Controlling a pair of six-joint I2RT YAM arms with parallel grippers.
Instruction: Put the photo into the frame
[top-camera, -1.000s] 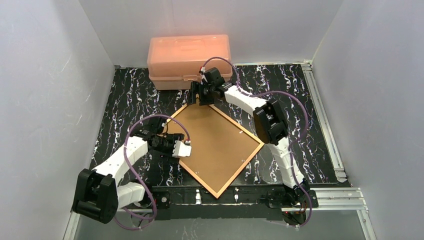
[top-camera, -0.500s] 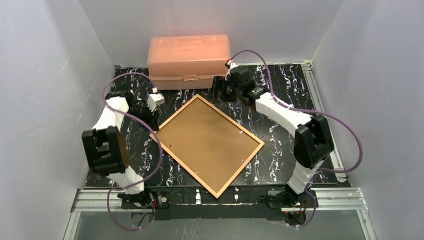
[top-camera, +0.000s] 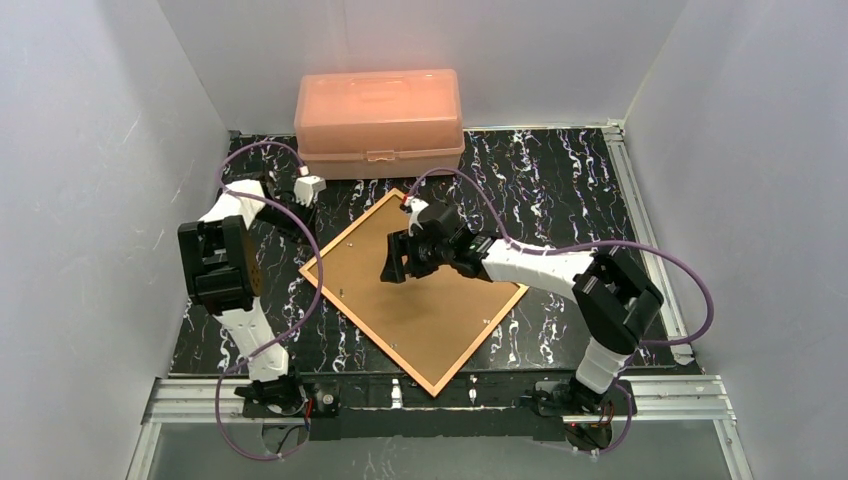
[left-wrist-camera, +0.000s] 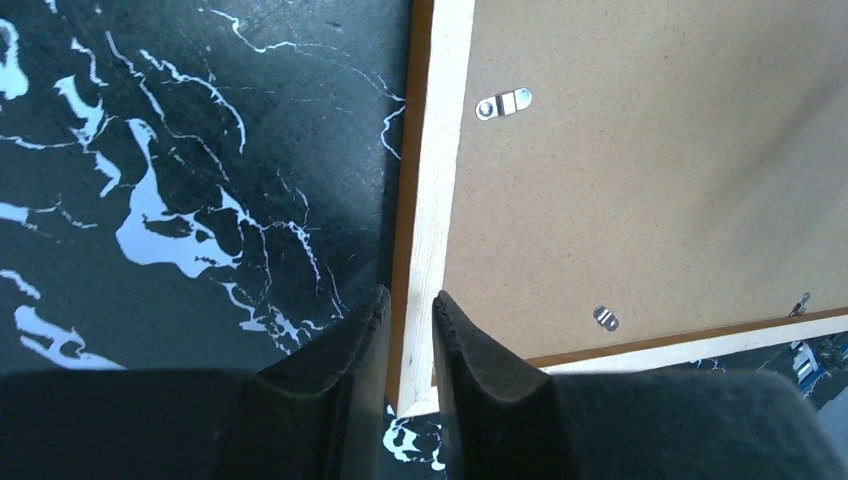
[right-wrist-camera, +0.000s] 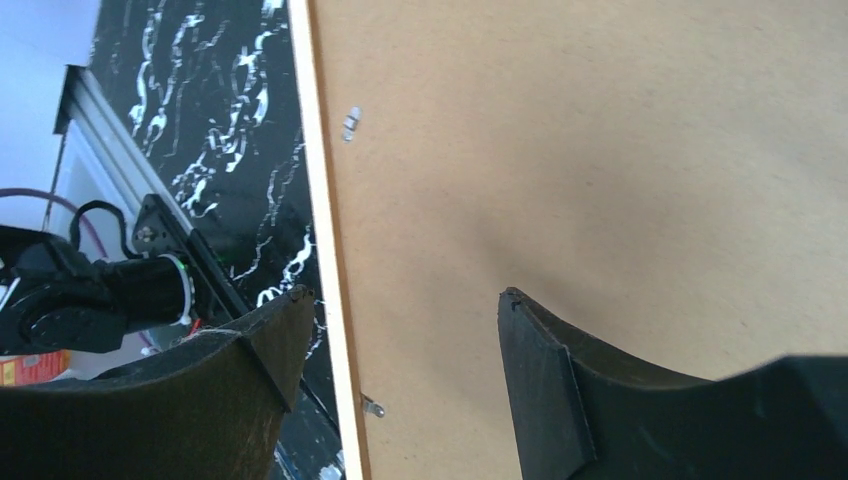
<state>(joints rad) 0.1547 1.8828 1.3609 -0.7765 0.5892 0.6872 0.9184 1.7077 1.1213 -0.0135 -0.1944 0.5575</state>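
The frame (top-camera: 481, 341) lies face down at a slant on the black marbled table, with the brown backing board (top-camera: 430, 300) inside its orange-brown border. The photo is not in view. My left gripper (top-camera: 297, 212) hovers off the frame's far-left side. In the left wrist view its fingers (left-wrist-camera: 410, 300) are nearly shut and empty, and the pale rail (left-wrist-camera: 440, 150) by a corner shows through the narrow gap. My right gripper (top-camera: 393, 262) is open over the board. In the right wrist view (right-wrist-camera: 400, 300) one finger shows just outside the rail (right-wrist-camera: 315, 180) and the other over the board (right-wrist-camera: 600, 150).
A pink translucent box (top-camera: 378, 105) stands shut at the back, just beyond the frame's far corner. Small metal clips (left-wrist-camera: 503, 102) sit along the board's edges, two also in the right wrist view (right-wrist-camera: 351, 122). White walls close in on three sides.
My left arm swung from the frame's near-left edge out to the far left. My right gripper left the frame's far corner, drew back, then came in over the board.
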